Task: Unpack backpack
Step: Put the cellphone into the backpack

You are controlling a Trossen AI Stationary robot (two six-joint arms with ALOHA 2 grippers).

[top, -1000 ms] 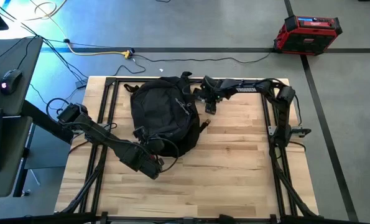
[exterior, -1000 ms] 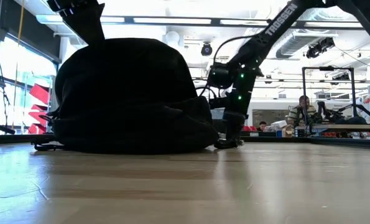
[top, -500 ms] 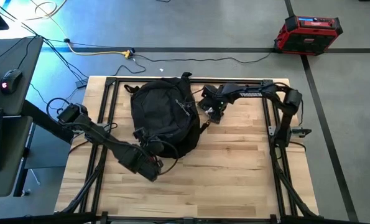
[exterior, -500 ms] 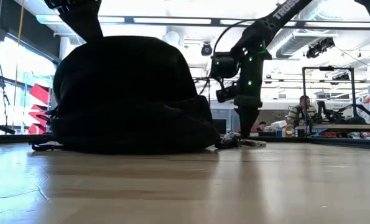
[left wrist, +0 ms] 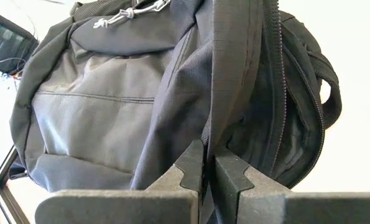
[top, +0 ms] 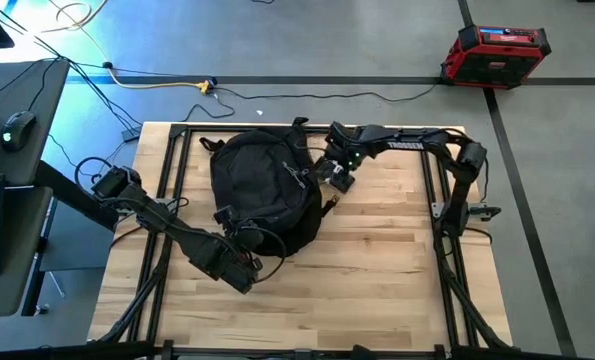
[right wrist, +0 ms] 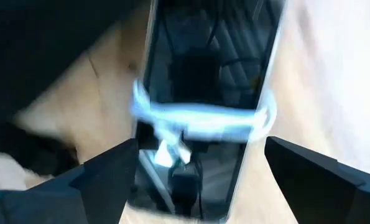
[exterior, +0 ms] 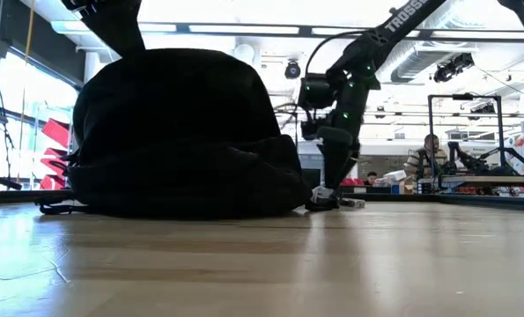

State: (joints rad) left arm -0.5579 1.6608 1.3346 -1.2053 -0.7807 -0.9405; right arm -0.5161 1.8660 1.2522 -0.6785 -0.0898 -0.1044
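The black backpack (top: 264, 188) lies on the wooden table (top: 377, 290), its main zipper (left wrist: 283, 93) partly undone. My left gripper (top: 242, 268) is at the backpack's near left end, shut on the fabric edge of the backpack's opening. My right gripper (top: 335, 180) hangs open just off the backpack's right side, pointing down. Below it a flat, dark, glossy thing like a phone (right wrist: 203, 93) lies flat on the table; the low view shows the phone (exterior: 343, 202) beside the backpack's foot. The open fingers (right wrist: 104, 171) stand on either side of it, and I see no touch. My left gripper pinches the black fabric edge of the backpack's opening between its two fingers (left wrist: 191, 165). The fingers slant down from the table's near left side. The edge runs from the fingers along the backpack, which rests on the table.
The near half of the tabletop (top: 357, 300) is bare wood. A desk with a mouse (top: 17, 128) stands off the table's left. A red and black case (top: 494, 52) and cables (top: 277, 92) lie on the floor beyond. People sit in the room behind (exterior: 429, 157).
My right gripper has risen from the tabletop beside the backpack, rolled a little and come closer to the backpack. The flat dark thing stays on the table below it. The backpack and my left gripper have kept still.
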